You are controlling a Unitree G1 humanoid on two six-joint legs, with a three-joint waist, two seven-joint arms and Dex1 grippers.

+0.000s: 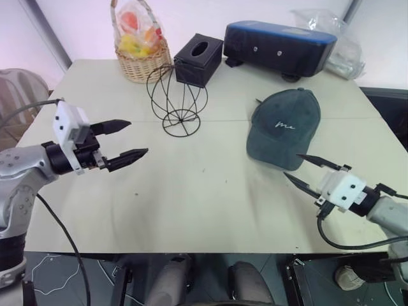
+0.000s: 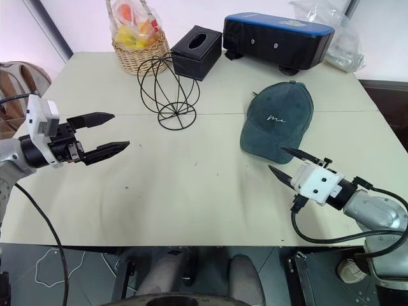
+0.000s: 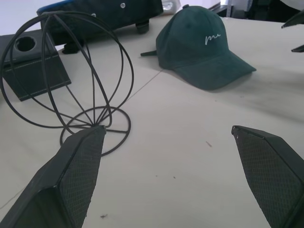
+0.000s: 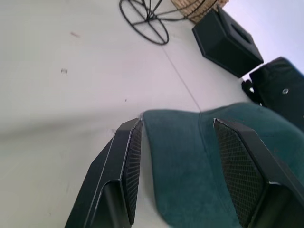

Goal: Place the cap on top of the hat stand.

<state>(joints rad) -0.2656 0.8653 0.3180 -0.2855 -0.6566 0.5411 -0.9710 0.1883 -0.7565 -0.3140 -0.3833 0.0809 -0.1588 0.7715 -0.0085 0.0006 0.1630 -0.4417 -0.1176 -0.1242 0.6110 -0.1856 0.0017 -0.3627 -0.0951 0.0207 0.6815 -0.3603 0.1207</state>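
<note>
Right gripper [image 2: 281, 160], fingers apart and empty, sits just short of the cap's [image 2: 277, 124] brim on the table [image 2: 191, 204]. Best to slide one finger under the brim before closing. Left gripper [image 1: 131, 140] open, idle. Hat stand [image 1: 177, 99] well apart, upright.

I see a pale cream bench [image 1: 191, 210] against a white wall [image 1: 83, 25], grey floor [image 1: 64, 280] beneath.
</note>
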